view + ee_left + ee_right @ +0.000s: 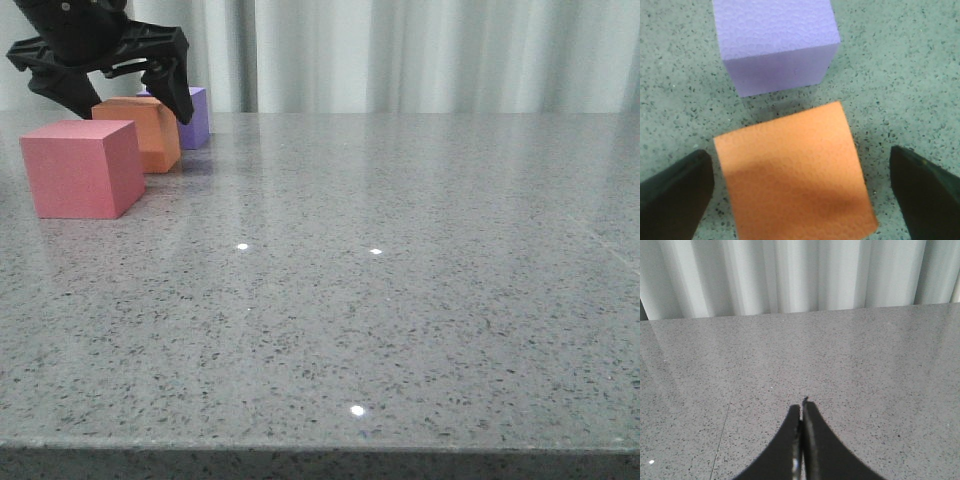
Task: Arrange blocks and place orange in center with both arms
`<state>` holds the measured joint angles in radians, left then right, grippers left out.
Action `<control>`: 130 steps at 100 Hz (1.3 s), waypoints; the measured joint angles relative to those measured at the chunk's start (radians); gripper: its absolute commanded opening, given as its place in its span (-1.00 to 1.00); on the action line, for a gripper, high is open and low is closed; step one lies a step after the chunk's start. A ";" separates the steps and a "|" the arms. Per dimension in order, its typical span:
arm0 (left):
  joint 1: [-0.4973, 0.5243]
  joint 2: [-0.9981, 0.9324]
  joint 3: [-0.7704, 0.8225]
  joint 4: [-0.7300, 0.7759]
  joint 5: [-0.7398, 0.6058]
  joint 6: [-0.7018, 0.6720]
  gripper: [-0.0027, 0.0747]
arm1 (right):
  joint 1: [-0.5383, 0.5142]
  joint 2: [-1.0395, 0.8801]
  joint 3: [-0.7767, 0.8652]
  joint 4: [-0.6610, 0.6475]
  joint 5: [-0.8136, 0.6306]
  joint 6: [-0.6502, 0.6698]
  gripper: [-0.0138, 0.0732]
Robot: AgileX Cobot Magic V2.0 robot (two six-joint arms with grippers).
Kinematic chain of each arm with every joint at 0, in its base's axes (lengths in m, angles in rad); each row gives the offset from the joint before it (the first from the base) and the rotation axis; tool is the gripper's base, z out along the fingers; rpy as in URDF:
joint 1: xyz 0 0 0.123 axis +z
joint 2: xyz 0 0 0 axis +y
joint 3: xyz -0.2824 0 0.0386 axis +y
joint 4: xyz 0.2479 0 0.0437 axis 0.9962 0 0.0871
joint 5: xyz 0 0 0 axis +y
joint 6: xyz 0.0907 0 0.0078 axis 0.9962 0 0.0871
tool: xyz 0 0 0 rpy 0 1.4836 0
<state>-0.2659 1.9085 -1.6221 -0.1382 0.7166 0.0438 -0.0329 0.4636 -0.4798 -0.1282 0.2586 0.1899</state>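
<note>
Left gripper (128, 95) hung just above the orange cube (143, 132) at the table's (400, 300) far left, jaws spread wide with one black finger (672, 197) on either side of the cube and neither touching it, nothing held. Orange cube sat on the table between the red-pink cube (80, 167) nearer the camera and the purple cube (194, 117) just behind it, a small gap to each. Right gripper (802, 412) hovered low over bare tabletop facing the curtain (790, 275), fingers pressed together, empty.
</note>
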 measured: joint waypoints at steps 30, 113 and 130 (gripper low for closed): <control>0.013 -0.199 0.030 -0.002 -0.005 0.000 0.80 | 0.000 0.000 0.000 0.000 0.000 0.000 -0.84; 0.085 -1.286 0.967 -0.006 -0.246 0.000 0.76 | 0.000 0.000 0.000 0.000 0.000 0.000 -0.84; 0.085 -1.467 1.106 -0.006 -0.247 0.000 0.53 | 0.000 0.000 0.000 0.000 0.000 0.000 -0.84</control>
<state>-0.1805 0.4419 -0.5164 -0.1440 0.4696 0.0438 -0.0329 0.4636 -0.4798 -0.1282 0.2586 0.1899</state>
